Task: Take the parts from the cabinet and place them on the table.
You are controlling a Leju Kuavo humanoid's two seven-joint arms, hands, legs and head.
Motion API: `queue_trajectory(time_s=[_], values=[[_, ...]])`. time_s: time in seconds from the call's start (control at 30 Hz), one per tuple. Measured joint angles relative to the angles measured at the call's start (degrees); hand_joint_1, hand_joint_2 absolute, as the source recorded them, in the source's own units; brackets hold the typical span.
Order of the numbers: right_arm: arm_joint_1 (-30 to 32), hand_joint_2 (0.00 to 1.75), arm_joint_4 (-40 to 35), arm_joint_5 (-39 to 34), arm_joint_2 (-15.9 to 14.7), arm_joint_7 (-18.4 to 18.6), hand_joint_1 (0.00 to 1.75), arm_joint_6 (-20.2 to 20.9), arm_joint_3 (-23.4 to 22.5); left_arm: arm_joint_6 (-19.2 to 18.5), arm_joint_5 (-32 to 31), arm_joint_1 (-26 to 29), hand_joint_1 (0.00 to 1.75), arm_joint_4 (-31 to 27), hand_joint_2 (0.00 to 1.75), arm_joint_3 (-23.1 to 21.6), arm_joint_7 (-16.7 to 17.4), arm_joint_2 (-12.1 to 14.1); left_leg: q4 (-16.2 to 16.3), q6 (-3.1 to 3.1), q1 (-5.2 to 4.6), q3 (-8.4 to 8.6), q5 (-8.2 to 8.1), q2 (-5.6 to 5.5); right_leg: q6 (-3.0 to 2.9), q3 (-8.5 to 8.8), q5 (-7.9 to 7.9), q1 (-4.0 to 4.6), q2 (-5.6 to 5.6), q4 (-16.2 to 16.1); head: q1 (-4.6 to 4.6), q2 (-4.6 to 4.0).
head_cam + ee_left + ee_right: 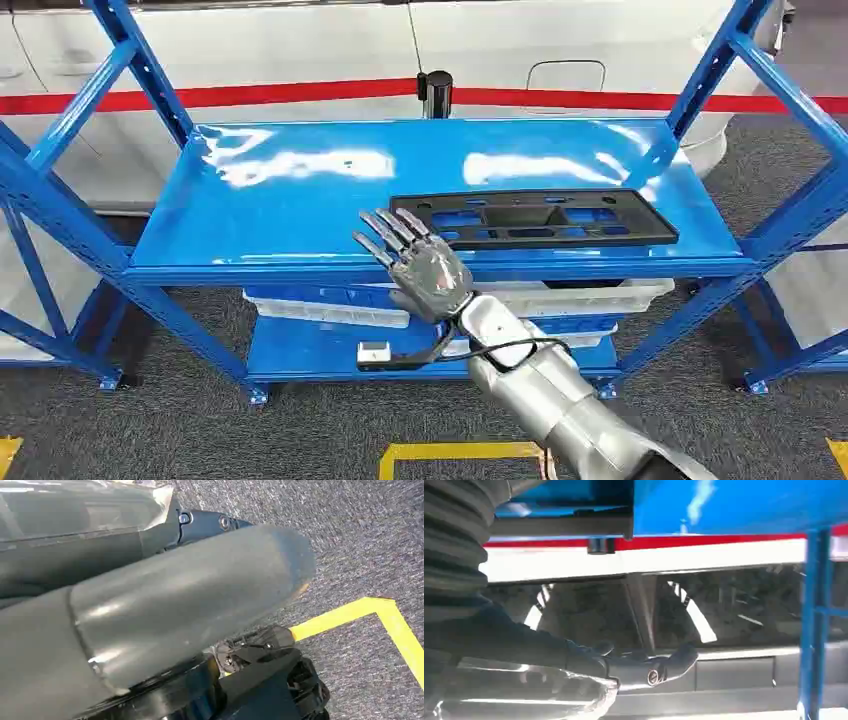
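Note:
A flat black plastic part (535,220) with several cut-outs lies on the right half of the blue rack's top shelf (300,210). My right hand (420,265) is raised at the shelf's front edge, fingers spread and pointing at the part's left end. It holds nothing, and its fingertips are just short of the part. In the right wrist view the right hand (624,667) has its fingers stretched out below the blue shelf (734,505). My left hand (175,610) hangs over the grey carpet with its thumb straight and nothing in it.
White bins (590,297) sit on the rack's lower shelf behind the right arm. Blue uprights (720,60) frame the rack's sides. A white car stands behind the rack, with a red barrier belt and a black post (434,95) in front of it. Yellow tape (450,452) marks the floor.

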Motion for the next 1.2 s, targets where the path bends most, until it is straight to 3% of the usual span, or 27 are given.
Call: queue_trajectory(time_s=[0.13, 0.47, 1.07, 1.1, 1.13, 1.17, 1.2], values=[[-4.1, 1.75, 7.4, 0.9, 2.6, 3.6, 0.0, 0.0, 0.4, 0.0, -0.1, 0.0, 0.0, 0.0, 0.0, 0.5, 0.2, -0.1, 0.0, 0.0, 0.0, -0.01, 0.0, -0.03, 0.0, -0.01, 0.0, 0.0, -0.01, 0.0, 0.0, 0.0], [-7.9, 1.75, 16.0, 0.5, 4.5, 4.8, 0.0, 0.0, 0.4, 0.1, -0.1, 0.0, 0.0, 0.1, 0.0, 1.3, 0.5, -0.1, 0.0, 0.0, -0.04, -0.05, 0.0, -0.02, 0.01, -0.04, 0.0, 0.0, -0.01, 0.0, 0.02, 0.0], [-12.8, 1.75, 24.8, 2.1, 1.2, 12.3, 0.0, 2.9, -3.3, -0.1, -0.4, 0.0, 0.0, 0.3, 0.0, 2.4, 0.3, 0.0, 0.0, 0.0, -0.03, -0.04, 0.0, -0.03, 0.02, -0.05, 0.02, 0.0, -0.02, 0.0, 0.02, 0.0], [-12.9, 1.75, 25.1, 2.1, 0.9, 12.6, 0.09, 3.0, -3.4, -0.1, -0.4, 0.0, 0.0, 0.3, 0.0, 2.4, 0.3, 0.0, 0.0, 0.0, -0.04, -0.04, 0.0, -0.02, 0.02, -0.05, 0.02, 0.0, -0.01, 0.0, 0.02, 0.0], [-12.9, 1.75, 25.3, 2.1, 0.6, 12.8, 1.62, 3.0, -3.6, -0.1, -0.4, 0.0, 0.0, 0.3, 0.0, 2.4, 0.2, 0.0, 0.0, 0.0, -0.04, -0.04, 0.0, -0.01, 0.02, -0.05, 0.02, 0.0, -0.01, 0.0, 0.02, 0.0], [-12.9, 1.75, 25.6, 2.1, 0.2, 13.1, 1.62, 3.0, -3.8, -0.2, -0.4, 0.0, 0.0, 0.3, 0.0, 2.4, 0.2, 0.0, 0.0, 0.0, -0.04, -0.04, 0.0, -0.01, 0.02, -0.05, 0.02, 0.0, -0.01, 0.0, 0.02, 0.0], [-12.9, 1.75, 25.9, 2.0, -0.1, 13.1, 1.75, 3.1, -4.1, -0.2, -0.4, 0.0, 0.0, 0.3, 0.0, 2.4, 0.1, 0.0, 0.0, 0.0, -0.04, -0.04, 0.0, -0.02, 0.02, -0.05, 0.02, -0.01, -0.01, 0.0, 0.02, 0.0]])
